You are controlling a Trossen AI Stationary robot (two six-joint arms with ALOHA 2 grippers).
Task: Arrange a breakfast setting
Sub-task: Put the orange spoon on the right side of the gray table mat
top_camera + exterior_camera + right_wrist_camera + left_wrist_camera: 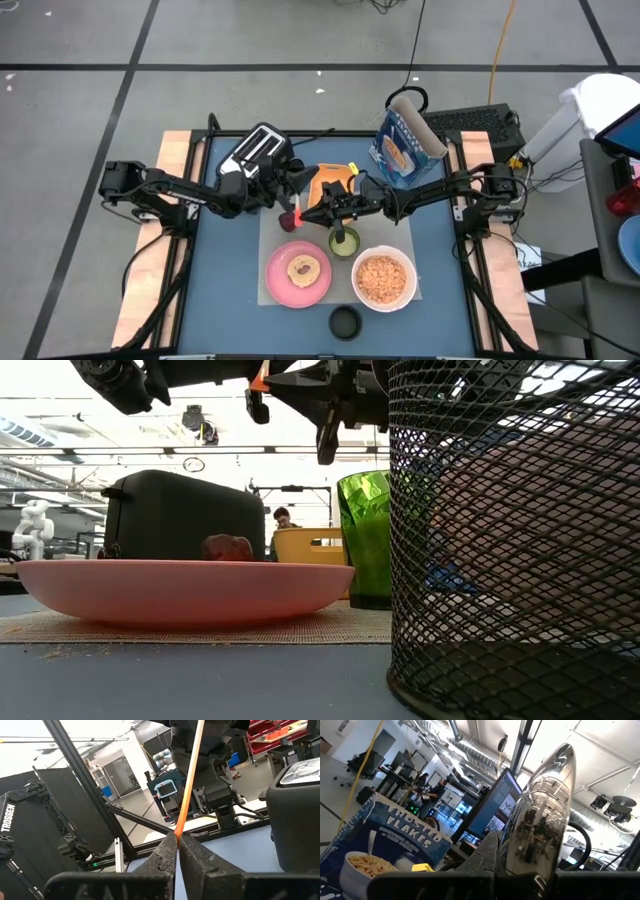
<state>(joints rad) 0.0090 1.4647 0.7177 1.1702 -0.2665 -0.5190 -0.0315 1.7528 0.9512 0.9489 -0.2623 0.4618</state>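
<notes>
Both arms meet over the middle of the table, above the orange rectangular tray (325,182). The left gripper (293,205) is clamped on the red-handled spoon (540,820), whose shiny bowl fills its wrist view. The right gripper (177,842) has its 2 fingers pinched on the spoon's thin handle. Below them sit the pink round plate (275,278) with toast (303,268), the white bowl (384,280) and the small green cup (343,241). The blue cereal box (405,145) stands behind, the toaster (256,150) to its left.

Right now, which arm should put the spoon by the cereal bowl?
Probably the right gripper: its jaws pinch the spoon by the handle, and the white bowl sits on its side.
</notes>
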